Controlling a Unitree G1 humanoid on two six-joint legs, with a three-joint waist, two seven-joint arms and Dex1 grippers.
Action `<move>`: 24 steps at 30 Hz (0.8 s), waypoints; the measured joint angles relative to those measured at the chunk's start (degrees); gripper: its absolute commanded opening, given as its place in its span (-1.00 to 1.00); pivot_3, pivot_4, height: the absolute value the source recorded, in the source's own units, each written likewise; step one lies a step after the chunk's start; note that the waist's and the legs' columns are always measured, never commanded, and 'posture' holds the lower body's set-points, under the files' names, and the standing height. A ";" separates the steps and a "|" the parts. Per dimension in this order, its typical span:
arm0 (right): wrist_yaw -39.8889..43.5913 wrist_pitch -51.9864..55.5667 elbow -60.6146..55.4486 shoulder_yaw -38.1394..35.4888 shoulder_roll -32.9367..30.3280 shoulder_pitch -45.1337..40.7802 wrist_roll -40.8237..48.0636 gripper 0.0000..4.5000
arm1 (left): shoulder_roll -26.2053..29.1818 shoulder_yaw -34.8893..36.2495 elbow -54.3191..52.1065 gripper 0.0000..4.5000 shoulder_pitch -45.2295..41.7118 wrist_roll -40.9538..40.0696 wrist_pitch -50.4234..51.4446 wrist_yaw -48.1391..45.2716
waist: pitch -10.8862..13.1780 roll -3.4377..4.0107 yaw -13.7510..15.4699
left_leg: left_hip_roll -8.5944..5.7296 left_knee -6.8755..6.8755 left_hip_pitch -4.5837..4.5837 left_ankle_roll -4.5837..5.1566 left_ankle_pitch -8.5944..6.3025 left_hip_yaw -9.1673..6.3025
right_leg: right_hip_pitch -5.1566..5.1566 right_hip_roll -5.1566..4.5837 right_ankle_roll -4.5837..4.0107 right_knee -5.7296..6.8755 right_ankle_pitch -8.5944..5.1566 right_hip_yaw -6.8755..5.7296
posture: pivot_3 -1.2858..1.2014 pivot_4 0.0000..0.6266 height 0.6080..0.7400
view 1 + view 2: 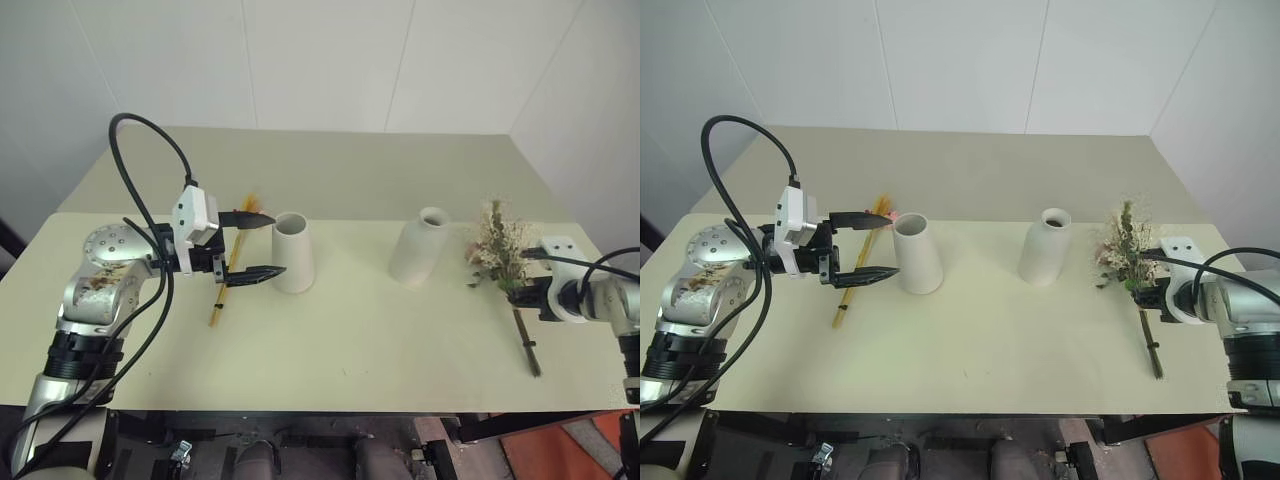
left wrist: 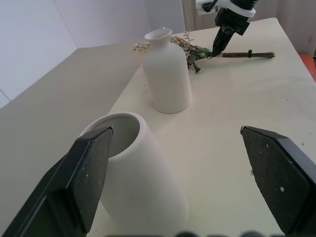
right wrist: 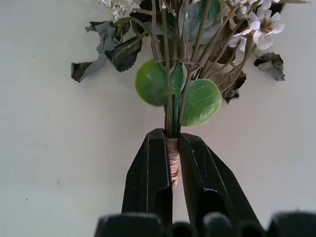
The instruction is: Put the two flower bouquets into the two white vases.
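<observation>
A: Your right gripper (image 3: 172, 163) is clenched on the bushy spray's (image 1: 1124, 245) wrapped stem, which sits pinched between both fingers; the spray lies on the table (image 1: 990, 350).

B: Your left gripper (image 1: 868, 247) gapes wide just beside the cone vase (image 1: 917, 253). The wheat bunch (image 1: 853, 285) lies on the table under it.

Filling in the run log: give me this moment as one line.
right pincer: shut on bushy bouquet stem | left pincer: open, beside cone vase | wheat bouquet: on table | bottle vase: empty
</observation>
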 measured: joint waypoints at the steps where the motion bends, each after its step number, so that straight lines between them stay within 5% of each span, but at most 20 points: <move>1: -0.93 -1.05 0.00 -0.13 0.34 0.03 -0.52 -0.94 | 0.08 0.19 0.00 1.00 0.09 0.00 -0.03 0.07 | 0.00 0.00 0.00 | 0.00 0.00 0.00 0.00 0.00 0.00 | 0.01 0.00 0.00 -0.01 0.00 0.00 | 0.03 -0.52 1.00; 4: -6.04 -8.86 -1.95 -2.47 1.90 1.43 -3.38 -0.94 | 0.30 0.45 0.00 1.00 0.12 0.03 -0.14 0.18 | 0.00 0.01 0.00 | 0.00 0.00 -0.01 0.00 0.00 0.01 | -0.02 0.00 0.03 0.02 -0.01 0.01 | 0.03 -0.52 1.00; 11: -25.34 -48.23 -9.73 -12.22 8.17 -1.12 -13.37 -0.94 | 0.72 1.09 1.18 1.00 0.06 0.12 -0.41 0.19 | 0.07 0.20 -0.44 | 0.00 -0.03 0.04 -0.01 0.00 0.05 | -0.05 0.03 0.13 0.04 0.00 0.10 | 0.03 -0.52 1.00; 18: -20.19 -57.07 -18.36 -18.47 23.11 -5.38 3.96 -0.94 | 0.45 1.02 3.04 1.00 -0.61 1.03 -1.46 -0.10 | 0.07 0.20 -0.28 | 0.02 -0.03 0.07 0.01 0.01 -0.02 | 0.10 0.04 -0.22 0.00 0.22 0.05 | 0.03 -0.52 1.00; 24: -18.15 -56.02 -24.07 -17.62 25.66 -4.56 8.56 -0.94 | 0.42 1.06 2.80 1.00 -0.38 1.01 -1.45 -0.28 | 0.08 0.22 0.19 | 0.02 -0.03 0.05 0.02 0.01 -0.03 | 0.08 0.03 -0.25 0.03 0.22 0.00 | 0.03 -0.52 1.00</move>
